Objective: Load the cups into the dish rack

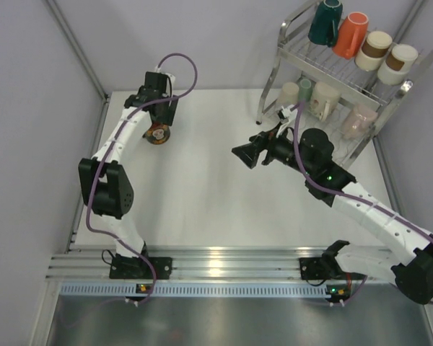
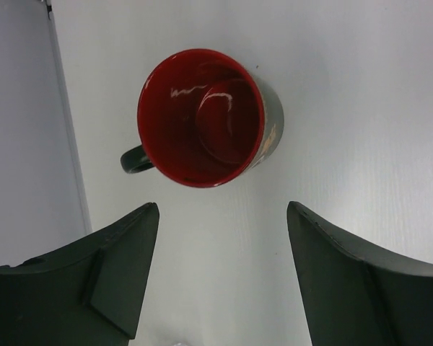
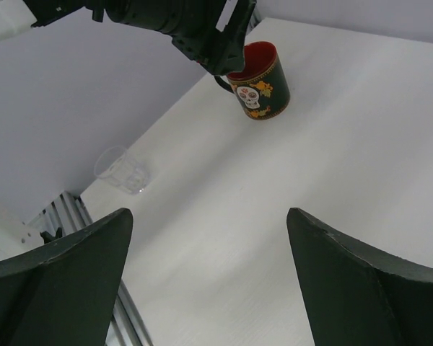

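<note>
A dark mug with a red inside and a black handle stands upright on the white table; it shows a skull print in the right wrist view and sits at the far left in the top view. My left gripper hovers just above it, open and empty. My right gripper is open mid-table, empty. The dish rack stands back right. Its top tier holds teal, orange and two brown-and-white cups; beige, mint, cream and pink cups sit below.
A clear glass cup stands near the table's left edge by the wall. An aluminium rail runs along the near edge. Grey walls close in the left and back sides.
</note>
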Robot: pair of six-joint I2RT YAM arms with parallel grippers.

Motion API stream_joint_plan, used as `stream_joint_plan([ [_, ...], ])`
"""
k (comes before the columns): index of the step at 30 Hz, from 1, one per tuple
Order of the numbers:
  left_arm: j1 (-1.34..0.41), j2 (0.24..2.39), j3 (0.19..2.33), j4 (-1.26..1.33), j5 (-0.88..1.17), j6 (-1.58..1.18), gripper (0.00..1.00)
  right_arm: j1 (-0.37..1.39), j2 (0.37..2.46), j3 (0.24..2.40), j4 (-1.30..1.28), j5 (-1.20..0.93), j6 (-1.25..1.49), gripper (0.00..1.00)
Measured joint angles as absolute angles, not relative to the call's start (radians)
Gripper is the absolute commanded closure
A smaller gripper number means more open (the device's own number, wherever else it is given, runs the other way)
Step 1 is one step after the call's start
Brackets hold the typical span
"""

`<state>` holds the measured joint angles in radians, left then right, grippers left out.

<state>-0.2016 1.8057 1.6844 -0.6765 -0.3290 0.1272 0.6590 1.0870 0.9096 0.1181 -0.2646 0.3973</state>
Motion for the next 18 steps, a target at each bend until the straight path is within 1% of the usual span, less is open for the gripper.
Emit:
stream_joint_plan([
  [4,-0.202,1.884,1.759,-0.672,-0.290,0.174,0.26,0.659,1.081,0.910,0.116,-0.260,0.398,0.10],
  [5,-0.202,1.904,1.774,-0.672,-0.280,0.186,0.29,0.659,1.081,0.910,0.112,-0.261,0.398,0.10],
  [9,-0.202,1.962,1.805,-0.670,-0.268,0.226,0.34,0.658,1.081,0.910,0.106,-0.267,0.397,0.10],
  [13,-0.201,2.003,1.805,-0.670,-0.266,0.244,0.36,0.658,1.081,0.910,0.102,-0.266,0.395,0.09],
  [18,-0.200,2.030,1.803,-0.671,-0.271,0.241,0.36,0.658,1.081,0.910,0.101,-0.266,0.394,0.09],
])
